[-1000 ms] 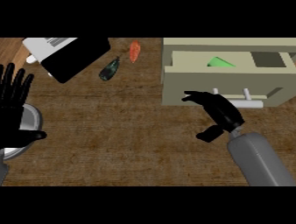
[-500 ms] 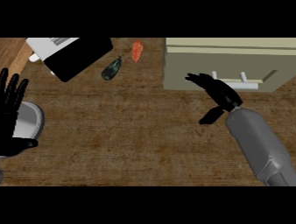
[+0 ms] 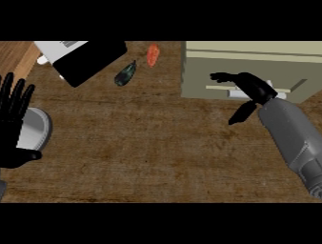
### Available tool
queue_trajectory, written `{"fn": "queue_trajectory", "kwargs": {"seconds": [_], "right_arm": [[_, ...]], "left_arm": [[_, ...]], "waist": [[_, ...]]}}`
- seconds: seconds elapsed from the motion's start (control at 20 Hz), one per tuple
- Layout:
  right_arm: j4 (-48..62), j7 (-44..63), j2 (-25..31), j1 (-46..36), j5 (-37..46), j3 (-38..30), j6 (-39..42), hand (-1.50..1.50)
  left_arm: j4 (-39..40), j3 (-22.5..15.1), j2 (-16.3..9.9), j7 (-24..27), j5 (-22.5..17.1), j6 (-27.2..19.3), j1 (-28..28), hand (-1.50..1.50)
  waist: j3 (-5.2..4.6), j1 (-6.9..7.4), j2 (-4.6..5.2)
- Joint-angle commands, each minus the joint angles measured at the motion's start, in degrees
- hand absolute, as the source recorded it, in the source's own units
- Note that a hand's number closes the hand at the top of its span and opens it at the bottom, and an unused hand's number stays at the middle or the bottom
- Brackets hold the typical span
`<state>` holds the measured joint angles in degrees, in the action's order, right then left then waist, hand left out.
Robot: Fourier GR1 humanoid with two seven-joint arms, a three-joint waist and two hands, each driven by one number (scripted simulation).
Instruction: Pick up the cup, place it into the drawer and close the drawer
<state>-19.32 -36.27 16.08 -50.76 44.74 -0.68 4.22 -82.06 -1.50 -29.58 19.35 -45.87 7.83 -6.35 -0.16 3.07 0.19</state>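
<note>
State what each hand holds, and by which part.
Nothing is held. The right hand lies against the drawer front by its handle, fingers not closed round anything. The left hand rests open at the left edge.

The right hand sits against the front of the beige drawer, its fingers curled at the pale handle, thumb hanging down over the counter. The drawer front looks flush with its cabinet, so nothing inside shows. Over at the left edge, the left hand rests open, fingers up, partly covering a grey plate. Near the top lie a dark green vegetable and an orange one, just apart, beside a black and white appliance.
</note>
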Motion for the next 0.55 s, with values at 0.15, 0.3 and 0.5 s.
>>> {"fn": "queue_trajectory", "kwargs": {"seconds": [0.15, 0.3, 0.5], "right_arm": [[7.39, 2.78, 4.46, -5.43, -0.37, -3.07, -0.83, -1.50], [8.44, 1.31, 5.90, -6.48, 0.00, -2.77, 0.61, -1.50], [9.58, 2.21, 4.55, -6.72, -0.17, -3.17, -0.85, -1.50]], "left_arm": [[1.67, -0.20, 0.42, 0.61, 1.99, 0.14, -1.79, -1.50], [0.76, 0.37, 0.39, -0.14, 1.97, -1.24, -2.51, -1.50], [1.31, -1.85, 2.40, 1.77, 4.30, -0.67, -0.64, -1.50]], "waist": [[0.36, 1.71, 1.97], [0.39, 1.87, 1.79], [0.35, 1.89, 1.77]]}}
